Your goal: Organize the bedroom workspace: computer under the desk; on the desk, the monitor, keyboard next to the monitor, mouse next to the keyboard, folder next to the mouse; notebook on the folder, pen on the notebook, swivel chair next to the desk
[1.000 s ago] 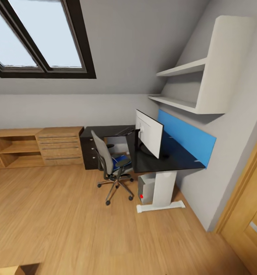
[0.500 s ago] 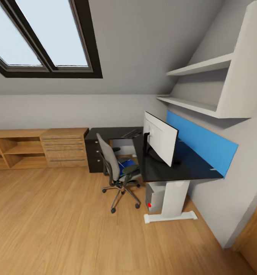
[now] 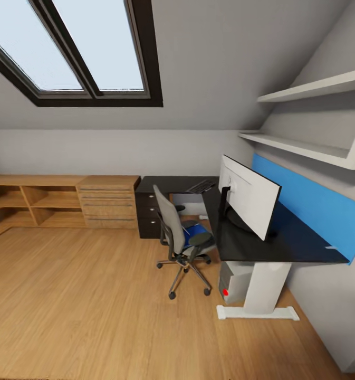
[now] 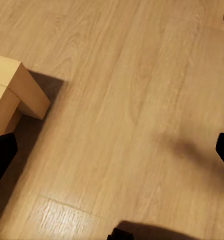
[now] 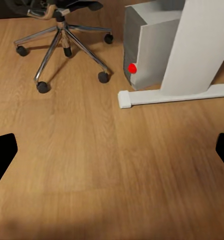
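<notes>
Head view: one L-shaped desk (image 3: 298, 248) fills the right half of the frame, its black top carrying one monitor (image 3: 249, 195) with its pale back showing and one keyboard (image 3: 201, 186) further back toward the corner. One swivel chair (image 3: 181, 240) stands at centre, just left of the desk, with one blue folder (image 3: 194, 231) on its seat. One grey computer (image 3: 234, 284) (red dot on its front) sits under the desk beside the white leg. One wooden drawer cabinet (image 3: 108, 202) lines the back wall below one skylight (image 3: 77, 47); two white shelves (image 3: 304, 119) hang at upper right.

Left wrist view: the left gripper (image 4: 114, 160) is spread wide, two dark fingertips at the frame's side edges, over wooden floor (image 4: 131, 100); one pale wooden block (image 4: 14, 97) lies at left.

Right wrist view: the right gripper (image 5: 116, 157) is likewise spread, its fingertips at the side edges. The chair's chrome base sits upper left, the computer and desk leg upper right.
</notes>
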Controlling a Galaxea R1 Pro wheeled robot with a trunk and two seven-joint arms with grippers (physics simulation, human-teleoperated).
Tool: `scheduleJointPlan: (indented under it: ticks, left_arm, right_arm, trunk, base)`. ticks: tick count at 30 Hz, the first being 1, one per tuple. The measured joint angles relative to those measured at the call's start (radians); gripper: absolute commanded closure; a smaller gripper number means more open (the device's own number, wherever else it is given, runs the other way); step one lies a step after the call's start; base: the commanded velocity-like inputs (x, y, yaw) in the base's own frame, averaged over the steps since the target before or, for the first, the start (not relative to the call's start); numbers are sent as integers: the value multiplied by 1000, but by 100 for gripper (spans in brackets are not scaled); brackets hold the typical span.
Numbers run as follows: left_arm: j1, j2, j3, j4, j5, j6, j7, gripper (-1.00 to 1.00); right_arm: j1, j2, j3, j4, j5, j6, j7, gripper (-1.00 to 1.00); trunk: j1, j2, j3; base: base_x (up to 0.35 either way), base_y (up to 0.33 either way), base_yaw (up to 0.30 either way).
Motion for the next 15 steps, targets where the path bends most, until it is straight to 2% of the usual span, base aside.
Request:
scheduleJointPlan:
  ticks: [8, 15]
  left_arm:
    - [0, 0, -1, 0, 0, 0, 0, -100]
    - [0, 0, -1, 0, 0, 0, 0, -100]
  right_arm:
    - [0, 0, 0, 1, 0, 1, 0, -100]
    - [0, 0, 1, 1, 0, 2, 1, -100]
  trunk:
    - [0, 0, -1]
    - [0, 0, -1]
  base:
    - [29, 10, 17]
    - [247, 142, 1]
